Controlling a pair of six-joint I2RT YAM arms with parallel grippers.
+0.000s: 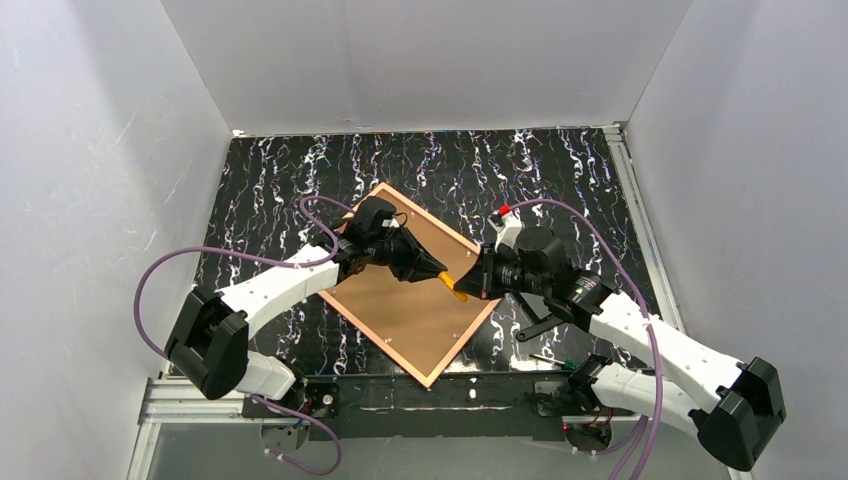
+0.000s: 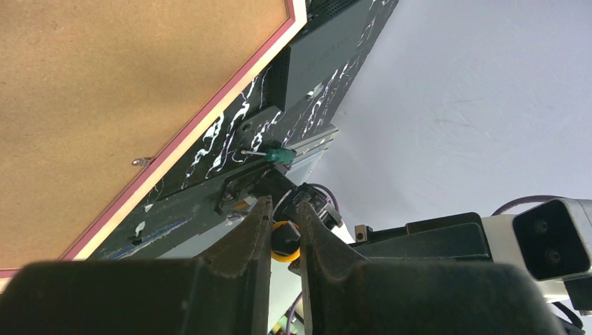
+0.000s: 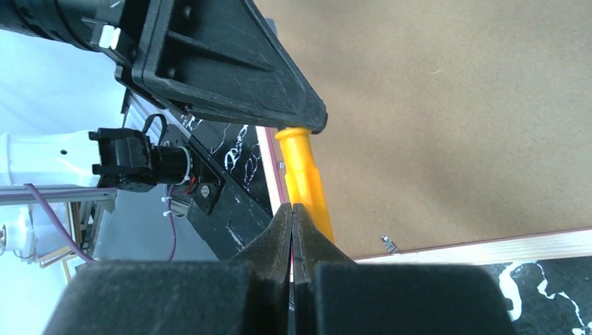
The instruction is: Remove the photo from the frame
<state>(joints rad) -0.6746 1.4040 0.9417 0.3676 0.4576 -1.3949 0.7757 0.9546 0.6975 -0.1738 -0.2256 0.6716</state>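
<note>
The frame [image 1: 463,343] lies face-down, the photo unseen under its backing board [image 1: 405,312]. Above the frame the left tool [image 1: 440,272] clamps a yellow handle [image 3: 305,174]; the right tool [image 3: 292,209], pinched together beside it, could knock it loose.

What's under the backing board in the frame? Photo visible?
No photo in sight. The brown backing board faces up, filling the pink frame, which lies flat on the black marbled table. Anything beneath the board is covered.
</note>
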